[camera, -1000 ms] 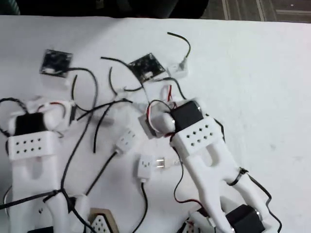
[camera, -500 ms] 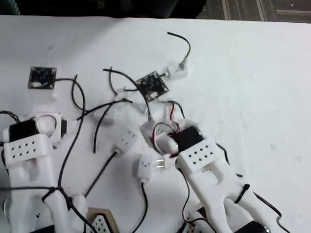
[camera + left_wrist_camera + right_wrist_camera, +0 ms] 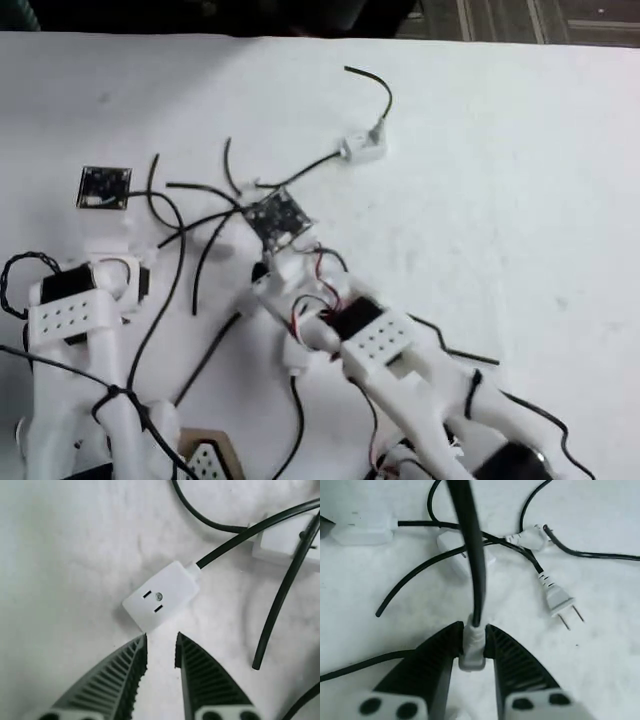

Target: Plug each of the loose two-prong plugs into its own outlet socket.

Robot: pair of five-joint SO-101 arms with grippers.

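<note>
**Outlet socket** (image 3: pixel 159 596): white, flat on the desk (image 3: pixel 520 180) just ahead of the left claw (image 3: pixel 160 636). Slotted face up. Its long axis runs aslant to the claw's line, and the socket cord (image 3: pixel 240 537) leaves the far end.

**Left claw:** fingers narrowly parted, nothing between them.

**Right claw** (image 3: pixel 473 626): clamped on a white cord end (image 3: pixel 471 652). Whether this is a plug or a socket cannot be told. Its held cord (image 3: pixel 470 545) rises straight ahead, crossing the things beyond.

**Two-prong plug** (image 3: pixel 558 600): loose, flat on the desk beyond the right claw. Prongs point away from its own lead.

**Surroundings:**
- Crossing black cords (image 3: pixel 420 572).
- A second white block (image 3: pixel 275 545) under two of them.
- A far socket (image 3: pixel 361 149), upper centre of the high frame, well apart from both arms.
</note>
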